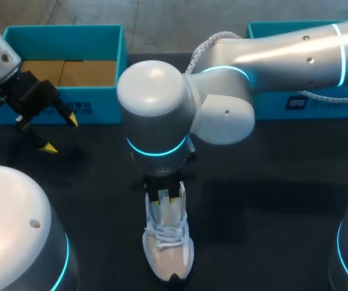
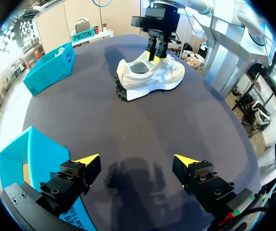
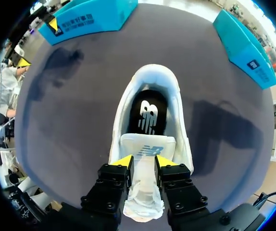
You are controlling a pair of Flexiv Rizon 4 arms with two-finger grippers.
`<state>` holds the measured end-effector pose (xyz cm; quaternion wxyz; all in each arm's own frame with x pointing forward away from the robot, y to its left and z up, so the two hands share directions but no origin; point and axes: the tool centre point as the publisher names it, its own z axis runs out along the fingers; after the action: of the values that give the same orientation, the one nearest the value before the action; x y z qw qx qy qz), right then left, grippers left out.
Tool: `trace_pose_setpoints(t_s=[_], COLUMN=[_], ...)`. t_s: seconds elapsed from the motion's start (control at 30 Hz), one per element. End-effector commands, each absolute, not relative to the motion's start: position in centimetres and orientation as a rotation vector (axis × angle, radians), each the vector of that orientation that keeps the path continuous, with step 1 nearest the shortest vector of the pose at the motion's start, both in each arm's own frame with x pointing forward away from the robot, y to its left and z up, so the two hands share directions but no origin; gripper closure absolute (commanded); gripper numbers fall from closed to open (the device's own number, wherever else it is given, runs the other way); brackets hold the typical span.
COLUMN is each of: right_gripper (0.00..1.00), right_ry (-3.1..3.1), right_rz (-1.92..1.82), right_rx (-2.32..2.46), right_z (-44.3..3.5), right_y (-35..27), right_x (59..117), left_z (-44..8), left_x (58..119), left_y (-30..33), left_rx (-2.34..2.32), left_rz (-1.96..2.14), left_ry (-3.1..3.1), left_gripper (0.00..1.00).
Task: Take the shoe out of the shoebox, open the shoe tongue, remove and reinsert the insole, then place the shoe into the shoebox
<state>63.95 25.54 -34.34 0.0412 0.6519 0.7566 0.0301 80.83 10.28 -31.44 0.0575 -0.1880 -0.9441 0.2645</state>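
Note:
The white sneaker (image 1: 168, 242) stands upright on the dark table near its front edge, toe towards me. My right gripper (image 1: 165, 195) comes down on it from above. In the right wrist view the shoe's white tongue (image 3: 147, 147) fills the narrow gap in that gripper (image 3: 144, 161), touching both fingers. Ahead of the tongue, the black insole (image 3: 147, 115) lies inside the shoe (image 3: 123, 96). My left gripper (image 1: 60, 134) hangs wide open over bare table in front of the teal shoebox (image 1: 89, 106), holding nothing. From its wrist view (image 2: 137, 160) the sneaker (image 2: 150, 77) lies far ahead.
A second teal box (image 1: 283, 27) sits at the back right, partly behind my right arm; it shows in the left wrist view (image 2: 51, 70) too. The open shoebox (image 2: 13, 159) shows a brown cardboard bottom. Bare dark table lies between the boxes and the shoe.

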Motion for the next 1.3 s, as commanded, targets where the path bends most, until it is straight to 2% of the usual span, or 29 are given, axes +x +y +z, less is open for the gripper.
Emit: trace_pose_setpoints(t_s=[0.03,0.3,0.47,0.5,0.57,0.6,1.03,1.3], right_gripper=[0.71,0.64,0.51,0.42,0.07,0.0,0.0,0.0], right_ry=[2.001,2.078,2.25,2.269,2.327,2.375,2.767,2.935], right_rz=[0.148,0.229,0.272,0.253,0.261,0.271,0.211,0.33], right_rx=[2.243,2.078,1.899,1.868,1.81,1.757,1.218,0.861], right_z=[-31.9,-28.0,-26.9,-26.8,-26.5,-26.4,-25.3,-24.7], right_y=[25.5,25.2,25.1,24.9,24.7,24.7,24.4,24.0], right_x=[62.5,62.3,63.1,63.3,63.6,63.7,65.8,65.9], left_z=[-31.4,-31.4,-31.4,-31.4,-31.4,-31.4,-31.4,-31.4], left_x=[80.8,80.8,80.8,80.8,80.8,80.8,80.8,80.8], left_y=[10.3,10.3,10.3,10.3,10.3,10.3,10.3,10.3], left_rx=[-0.571,-0.571,-0.571,-0.571,-0.571,-0.571,-0.571,-0.571], left_rz=[0.798,0.798,0.798,0.798,0.798,0.798,0.798,0.798], left_ry=[-2.862,-2.862,-2.862,-2.862,-2.862,-2.862,-2.862,-2.862], left_gripper=[0.0,0.0,0.0,0.0,0.0,0.0,0.0,0.0])
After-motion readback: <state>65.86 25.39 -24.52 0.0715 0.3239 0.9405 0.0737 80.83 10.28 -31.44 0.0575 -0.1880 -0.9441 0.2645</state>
